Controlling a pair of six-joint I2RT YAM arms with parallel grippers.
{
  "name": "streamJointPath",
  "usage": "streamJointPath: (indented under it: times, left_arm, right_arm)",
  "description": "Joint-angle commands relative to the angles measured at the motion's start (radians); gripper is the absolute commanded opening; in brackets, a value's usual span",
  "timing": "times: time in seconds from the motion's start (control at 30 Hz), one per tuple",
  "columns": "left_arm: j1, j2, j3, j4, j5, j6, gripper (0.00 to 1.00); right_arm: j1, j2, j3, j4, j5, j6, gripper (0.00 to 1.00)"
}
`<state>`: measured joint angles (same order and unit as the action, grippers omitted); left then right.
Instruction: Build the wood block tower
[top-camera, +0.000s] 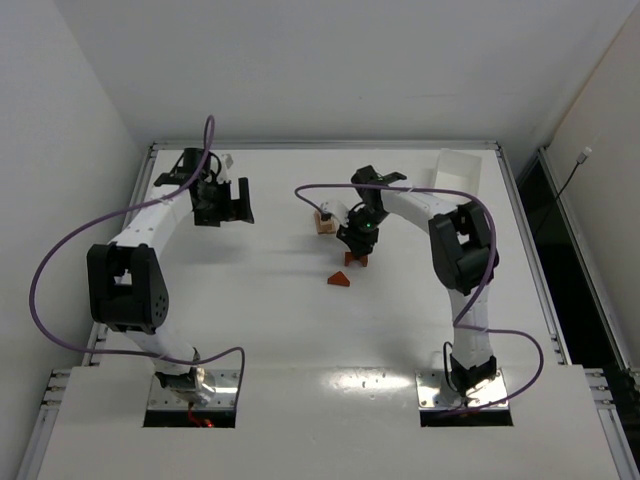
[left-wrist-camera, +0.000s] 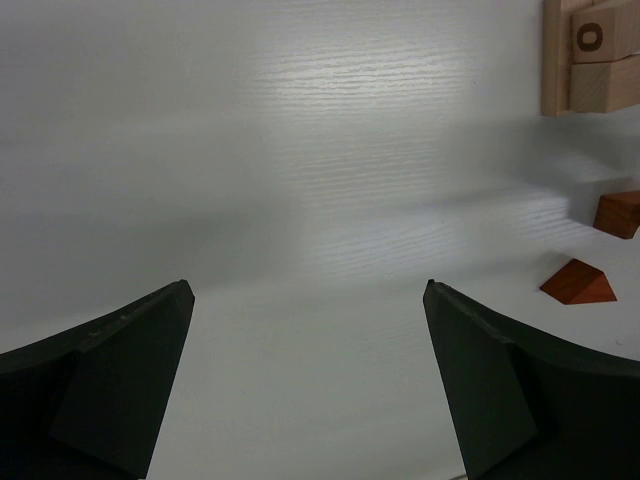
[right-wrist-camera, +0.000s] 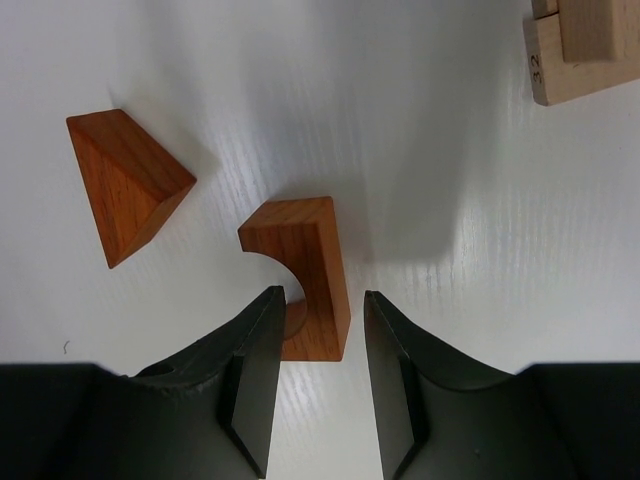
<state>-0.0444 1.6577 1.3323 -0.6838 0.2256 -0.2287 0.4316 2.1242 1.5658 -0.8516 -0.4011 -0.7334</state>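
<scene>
The tower base, a short stack of light tan blocks (top-camera: 323, 221), stands at the table's middle rear; it also shows in the left wrist view (left-wrist-camera: 590, 55) and the right wrist view (right-wrist-camera: 580, 50). A reddish-brown block with an arched cut-out (right-wrist-camera: 305, 270) lies flat on the table. My right gripper (right-wrist-camera: 322, 293) straddles it: the left finger is at the block and a gap shows on the right side. A reddish-brown triangular wedge (right-wrist-camera: 125, 183) lies beside it, also visible from above (top-camera: 340, 280). My left gripper (left-wrist-camera: 308, 290) is open and empty, far left of the stack (top-camera: 232, 205).
A white rectangular tray (top-camera: 455, 170) stands at the back right corner. Raised rails edge the table (top-camera: 300, 145). In the left wrist view the arched block (left-wrist-camera: 619, 213) and the wedge (left-wrist-camera: 578, 283) sit at the far right.
</scene>
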Motion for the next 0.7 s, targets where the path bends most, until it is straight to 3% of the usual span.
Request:
streamJointPath:
  times: [0.0,0.13,0.23,0.27,0.4,0.67]
  left_arm:
    - [0.009,0.017,0.045,0.003,0.018,0.008,1.0]
    - [0.018,0.017,0.045,0.003,0.018,0.008,1.0]
    - [0.018,0.027,0.054,0.003,0.018,0.008,1.0]
    - [0.018,0.027,0.054,0.003,0.018,0.008,1.0]
    - [0.018,0.027,0.054,0.003,0.018,0.008,1.0]
    - [0.018,0.027,0.045,0.003,0.037,-0.001,1.0]
  right_arm:
    - [0.009,0.002,0.04,-0.009,-0.001,-0.021,0.34]
    - [0.018,0.011,0.04,-0.009,0.01,-0.021,0.34]
    - [0.018,0.011,0.04,-0.009,0.028,-0.021,0.28]
    - [0.027,0.011,0.04,-0.009,0.028,-0.021,0.18]
    - [0.027,0.02,0.031,-0.009,0.038,-0.021,0.0]
    - [0.027,-0.03,-0.003,0.009,0.047,-0.021,0.0]
